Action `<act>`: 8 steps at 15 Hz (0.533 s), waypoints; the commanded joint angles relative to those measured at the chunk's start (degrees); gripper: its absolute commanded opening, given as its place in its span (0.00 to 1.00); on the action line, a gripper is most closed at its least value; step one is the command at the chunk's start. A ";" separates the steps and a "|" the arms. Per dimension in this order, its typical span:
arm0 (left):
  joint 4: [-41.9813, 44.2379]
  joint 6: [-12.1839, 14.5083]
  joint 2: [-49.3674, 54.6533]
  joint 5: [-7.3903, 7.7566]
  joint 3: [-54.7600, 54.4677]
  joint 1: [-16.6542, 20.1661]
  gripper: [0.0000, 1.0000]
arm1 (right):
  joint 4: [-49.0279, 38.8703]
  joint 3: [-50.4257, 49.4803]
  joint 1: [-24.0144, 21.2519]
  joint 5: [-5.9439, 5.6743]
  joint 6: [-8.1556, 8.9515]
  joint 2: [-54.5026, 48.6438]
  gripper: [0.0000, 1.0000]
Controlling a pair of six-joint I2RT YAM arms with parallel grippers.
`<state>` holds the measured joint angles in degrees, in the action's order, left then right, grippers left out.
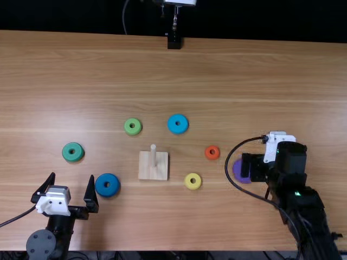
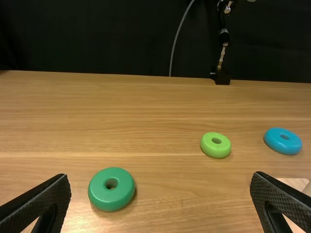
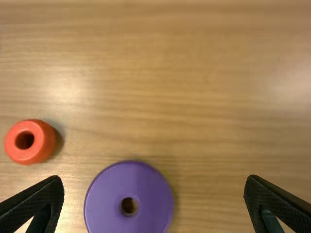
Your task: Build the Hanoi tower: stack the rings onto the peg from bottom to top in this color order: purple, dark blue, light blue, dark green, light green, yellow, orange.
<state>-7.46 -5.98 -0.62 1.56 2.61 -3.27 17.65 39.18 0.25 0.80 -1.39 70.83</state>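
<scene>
Two grippers show in the top view, and both have their fingers spread wide apart. The right gripper (image 1: pixel 249 167) is over the table's right side, pointing down, above the purple ring (image 1: pixel 237 173), which lies flat and partly hidden under it; in the right wrist view that ring sits between the lines of the two separated fingers. The left gripper (image 1: pixel 72 175) is near the table's near left corner, its fingers pointing toward the far side. Just beside its right-hand finger lies the dark blue ring (image 1: pixel 114 190), and a little beyond the gripper is the dark green ring (image 1: pixel 78 156). Next out from the right gripper, toward the middle, is the orange ring (image 1: pixel 216 156), with the yellow ring (image 1: pixel 197 186) nearer the robot and farther left. Left of the yellow ring rests the pale square base (image 1: pixel 145 166), the peg (image 1: pixel 153 156) standing upright on it. Beyond the base lie the light green ring (image 1: pixel 136 131), off to its left, and the light blue ring (image 1: pixel 184 128), off to its right. All seven rings lie apart from one another on the wooden table (image 1: pixel 217 70). Past its far edge hangs a black cloth (image 1: pixel 260 21).
</scene>
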 commanded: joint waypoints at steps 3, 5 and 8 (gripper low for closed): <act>-0.87 0.70 0.62 0.12 -2.61 0.10 1.00 | 1.29 3.80 3.44 1.21 4.76 5.64 1.00; -0.87 0.70 0.62 0.12 -2.61 0.19 1.00 | 1.29 3.80 4.76 1.10 4.66 7.31 1.00; -0.87 0.70 0.62 0.12 -2.61 0.19 1.00 | 1.19 3.80 5.29 1.10 4.34 9.50 1.00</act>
<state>-7.46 -5.98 -0.62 1.58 2.61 -3.27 18.90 41.23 4.89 1.58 2.52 79.75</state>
